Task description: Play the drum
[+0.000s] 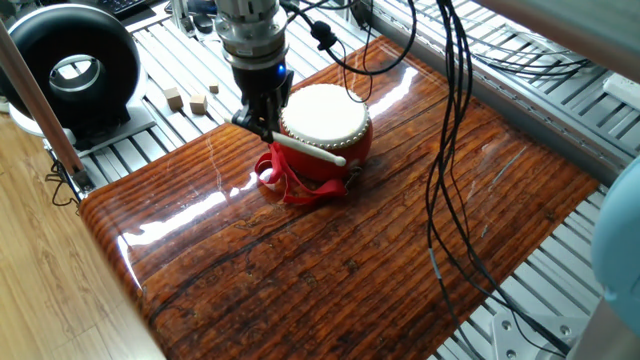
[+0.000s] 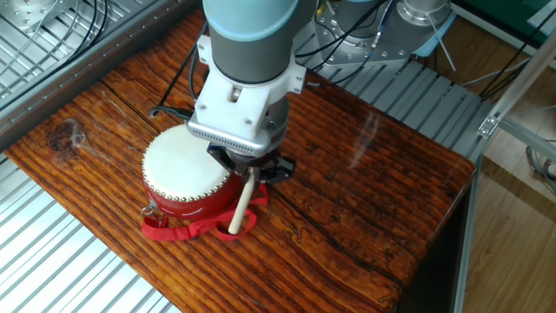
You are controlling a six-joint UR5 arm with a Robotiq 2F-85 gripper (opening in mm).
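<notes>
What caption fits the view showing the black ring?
Gripper holds a stick beside the red drum.

The desk (image 1: 380, 250) is dark, strongly grained wood under a glossy varnish that throws back white glare. Around it runs ribbed, dull grey metal framing (image 1: 560, 110). The drum (image 1: 322, 128) has a shiny red lacquered body, a matt cream skin, small metal studs along the rim and red cloth ribbon (image 1: 295, 185) at its base. The stick (image 1: 315, 150) looks like pale, bare wood. The gripper (image 1: 262, 118) looks black and matt.
</notes>
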